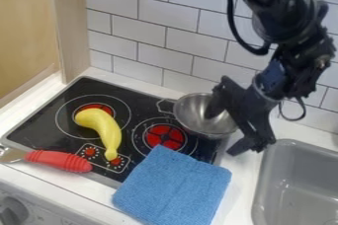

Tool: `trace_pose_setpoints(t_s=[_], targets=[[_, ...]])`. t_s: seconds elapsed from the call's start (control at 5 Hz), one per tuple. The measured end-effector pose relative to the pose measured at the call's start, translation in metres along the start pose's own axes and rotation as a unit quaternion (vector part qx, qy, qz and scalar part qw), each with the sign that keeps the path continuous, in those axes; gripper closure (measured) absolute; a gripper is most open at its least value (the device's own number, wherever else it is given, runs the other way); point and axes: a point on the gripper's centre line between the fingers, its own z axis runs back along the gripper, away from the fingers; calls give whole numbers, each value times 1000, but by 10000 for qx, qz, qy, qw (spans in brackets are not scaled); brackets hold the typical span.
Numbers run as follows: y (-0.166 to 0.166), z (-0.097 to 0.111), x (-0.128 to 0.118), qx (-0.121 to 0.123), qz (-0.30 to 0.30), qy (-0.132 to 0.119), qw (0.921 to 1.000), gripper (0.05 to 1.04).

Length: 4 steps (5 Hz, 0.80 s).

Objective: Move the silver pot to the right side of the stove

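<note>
The black gripper point(224, 132) has its jaws spread, one inside the silver pot point(195, 112), the other outside its right wall. The pot is at the stove's point(147, 99) right rear edge. A one-sided pinch could swivel or tip it; pushing farther right could slide it off (the edge is close). Its mouth faces up, perhaps slightly tilted; being round, it has no clear long axis.

The fixed camera looks down at a slant, at close range, on the stove point(39, 125), facing the tiled wall point(172, 14) at twelve o'clock; the sink point(297, 189) at four o'clock is cropped.
</note>
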Motion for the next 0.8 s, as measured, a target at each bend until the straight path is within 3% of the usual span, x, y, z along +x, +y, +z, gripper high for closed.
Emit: trace_pose_setpoints(t_s=[0.6,0.8], targets=[[22,43,-16,-69,351,-809,9961,84],[21,43,-18,-78,348,-801,9962,84]])
